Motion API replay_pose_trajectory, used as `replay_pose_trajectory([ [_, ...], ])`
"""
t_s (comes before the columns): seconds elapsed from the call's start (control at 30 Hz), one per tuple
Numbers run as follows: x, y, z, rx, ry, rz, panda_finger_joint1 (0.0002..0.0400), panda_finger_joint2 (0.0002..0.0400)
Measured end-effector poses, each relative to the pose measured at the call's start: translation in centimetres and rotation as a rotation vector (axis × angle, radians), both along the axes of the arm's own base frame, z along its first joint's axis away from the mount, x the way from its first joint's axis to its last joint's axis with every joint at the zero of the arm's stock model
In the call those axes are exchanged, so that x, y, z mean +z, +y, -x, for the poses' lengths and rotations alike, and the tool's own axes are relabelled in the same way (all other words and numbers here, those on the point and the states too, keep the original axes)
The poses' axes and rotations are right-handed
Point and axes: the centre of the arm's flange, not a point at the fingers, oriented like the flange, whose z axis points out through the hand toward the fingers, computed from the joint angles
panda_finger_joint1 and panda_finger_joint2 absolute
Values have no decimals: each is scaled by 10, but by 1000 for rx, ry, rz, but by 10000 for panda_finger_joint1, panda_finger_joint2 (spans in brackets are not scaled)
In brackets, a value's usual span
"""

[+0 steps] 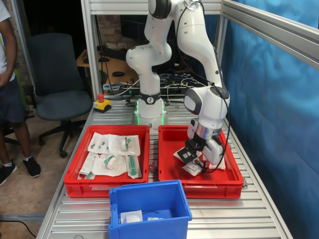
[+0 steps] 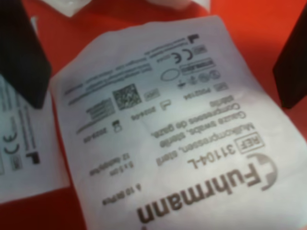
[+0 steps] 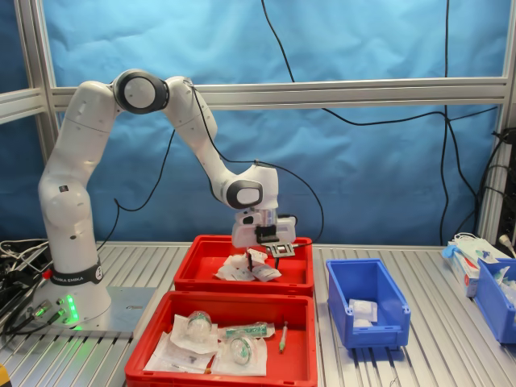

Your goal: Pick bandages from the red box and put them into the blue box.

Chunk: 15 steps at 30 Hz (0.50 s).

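Gripper low in red box, fingers spread astride one bandage — positioned to pinch; blue box at 7 o'clock.

White bandages packet, printed "Fuhrmann", lies on the red box floor; dark pincer fingers flank it, spread apart.

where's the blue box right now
The blue box stands at the table's front edge in the first exterior view, just before the two red trays; in the second exterior view it sits to their right.
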Motion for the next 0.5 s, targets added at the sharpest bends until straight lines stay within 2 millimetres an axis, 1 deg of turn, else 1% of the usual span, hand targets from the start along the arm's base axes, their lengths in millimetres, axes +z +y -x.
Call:
replay_pose_trajectory([
  [0.2,-7,1,3,10,11,7,400,400],
  [0.5,-7,4,2,18,3,0,400,400],
])
